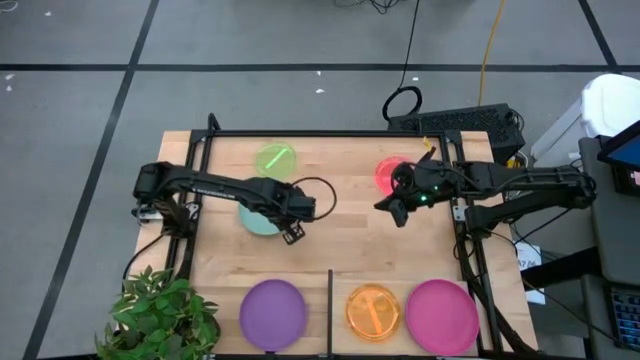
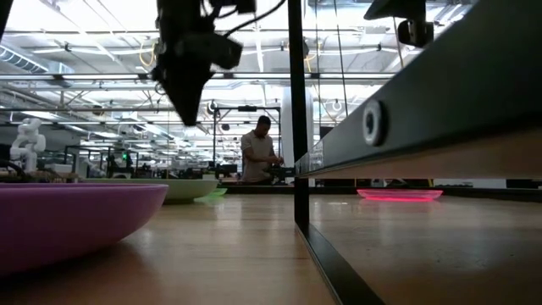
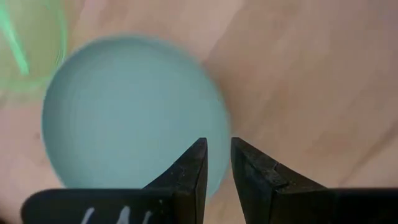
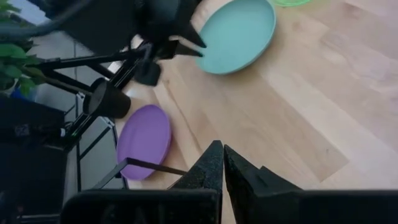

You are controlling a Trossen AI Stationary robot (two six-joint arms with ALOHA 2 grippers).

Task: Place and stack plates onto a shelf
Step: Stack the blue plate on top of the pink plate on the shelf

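Observation:
In the high view, my left gripper (image 1: 293, 230) hovers over the near-right rim of the pale teal plate (image 1: 258, 218), which lies flat on the table. Its fingers stand a narrow gap apart (image 3: 219, 149) and touch nothing. My right gripper (image 1: 395, 210) is shut (image 4: 222, 152) and empty, raised just near of the red-pink plate (image 1: 385, 175). The green plate (image 1: 276, 160) lies at the far side. The purple plate (image 1: 273, 314) lies left of the black divider bar (image 1: 330, 305). The orange plate (image 1: 372, 310) and magenta plate (image 1: 440, 316) rest on the shelf panel (image 1: 400, 285).
A potted plant (image 1: 160, 315) stands at the table's near left corner. The black frame posts (image 1: 205, 135) rise along both sides. A person (image 2: 258, 152) works in the room behind. Bare wood lies between the two grippers in the table's middle (image 1: 345, 230).

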